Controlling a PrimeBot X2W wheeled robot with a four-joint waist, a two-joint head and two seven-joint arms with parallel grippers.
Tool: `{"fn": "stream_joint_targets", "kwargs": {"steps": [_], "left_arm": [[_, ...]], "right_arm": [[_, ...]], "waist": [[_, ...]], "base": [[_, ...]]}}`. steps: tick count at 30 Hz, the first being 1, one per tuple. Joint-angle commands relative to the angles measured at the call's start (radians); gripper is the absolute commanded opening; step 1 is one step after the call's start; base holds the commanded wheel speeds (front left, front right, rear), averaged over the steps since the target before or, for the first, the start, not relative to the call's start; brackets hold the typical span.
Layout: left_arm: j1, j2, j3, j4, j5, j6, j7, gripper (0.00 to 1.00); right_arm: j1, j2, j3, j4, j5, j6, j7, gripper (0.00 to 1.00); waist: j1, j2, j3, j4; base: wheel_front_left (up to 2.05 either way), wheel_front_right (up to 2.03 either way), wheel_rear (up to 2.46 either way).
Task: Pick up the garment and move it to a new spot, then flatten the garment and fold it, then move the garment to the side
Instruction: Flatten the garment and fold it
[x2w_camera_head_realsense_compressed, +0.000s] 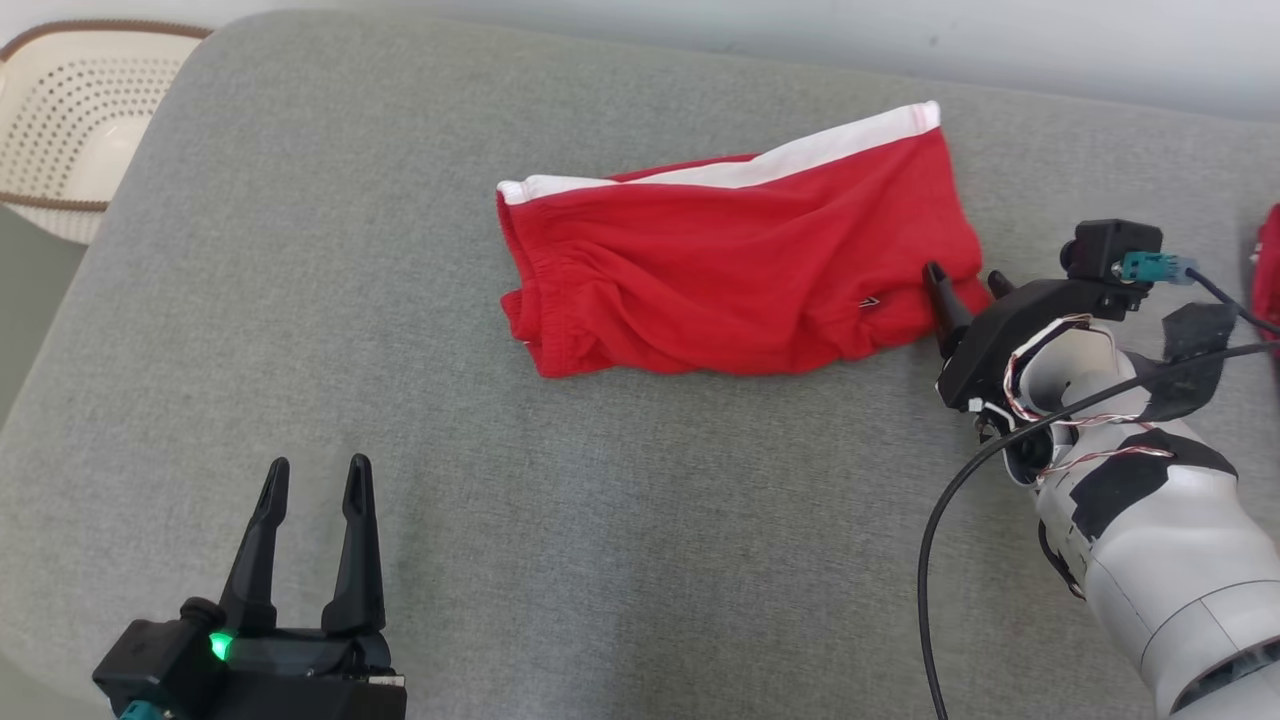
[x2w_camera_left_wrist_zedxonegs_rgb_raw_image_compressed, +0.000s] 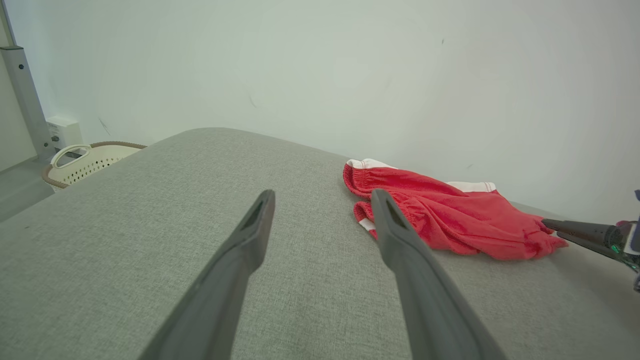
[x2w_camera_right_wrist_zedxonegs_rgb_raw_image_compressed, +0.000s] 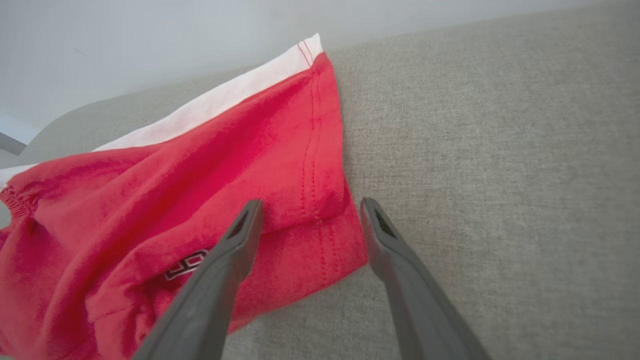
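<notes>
The garment (x2w_camera_head_realsense_compressed: 740, 270) is a pair of red shorts with a white side stripe, lying rumpled on the grey cushion (x2w_camera_head_realsense_compressed: 400, 350). My right gripper (x2w_camera_head_realsense_compressed: 968, 280) is open at the garment's right hem corner, its two fingertips straddling the near corner of the red cloth (x2w_camera_right_wrist_zedxonegs_rgb_raw_image_compressed: 300, 200) without pinching it. My left gripper (x2w_camera_head_realsense_compressed: 315, 475) stands open at the lower left over bare cushion, well short of the waistband end (x2w_camera_left_wrist_zedxonegs_rgb_raw_image_compressed: 370, 185). In the left wrist view the garment (x2w_camera_left_wrist_zedxonegs_rgb_raw_image_compressed: 450, 220) lies ahead and to the right, with the right gripper's fingers (x2w_camera_left_wrist_zedxonegs_rgb_raw_image_compressed: 575, 231) at its far end.
A cream perforated laundry basket (x2w_camera_head_realsense_compressed: 70, 120) stands off the cushion's far left corner. Another red item (x2w_camera_head_realsense_compressed: 1268, 270) peeks in at the right edge. A pale wall runs behind the cushion's far edge. Black cable trails from the right forearm (x2w_camera_head_realsense_compressed: 1150, 520).
</notes>
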Motion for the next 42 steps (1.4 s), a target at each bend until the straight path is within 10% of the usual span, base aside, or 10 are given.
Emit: {"fn": "stream_joint_targets", "kwargs": {"steps": [1,7,8,10,42], "left_arm": [[-0.007,-0.001,0.006,0.004,0.012,0.000,-0.004,1.00],[0.001,-0.006,0.018,0.013,0.010,-0.006,-0.004,1.00],[0.001,-0.007,0.019,0.015,0.010,-0.007,-0.004,1.00],[-0.001,-0.008,0.019,0.020,0.009,-0.008,-0.004,1.00],[0.135,-0.008,0.047,0.037,0.052,-0.005,-0.004,1.00]], "right_arm": [[-0.009,0.002,0.006,0.010,-0.006,-0.001,0.002,1.00],[0.021,0.025,0.027,0.050,-0.013,-0.001,0.067,1.00],[0.023,0.026,0.027,0.049,-0.009,-0.001,0.067,0.80],[0.025,0.028,0.030,0.038,-0.003,-0.001,0.063,0.00],[0.483,-0.090,0.086,-0.474,0.190,-0.001,-0.054,0.00]], "waist": [[-0.0001,0.0000,0.011,0.012],[-0.0001,0.0000,0.009,0.009],[-0.0001,0.0000,0.009,0.007],[-0.0001,0.0000,0.010,0.002],[-0.0001,0.0000,-0.193,-0.114]], "base": [[0.00,0.00,0.00],[0.00,0.00,0.00],[0.00,0.00,0.00],[0.00,0.00,0.00],[0.00,0.00,0.00]]}}
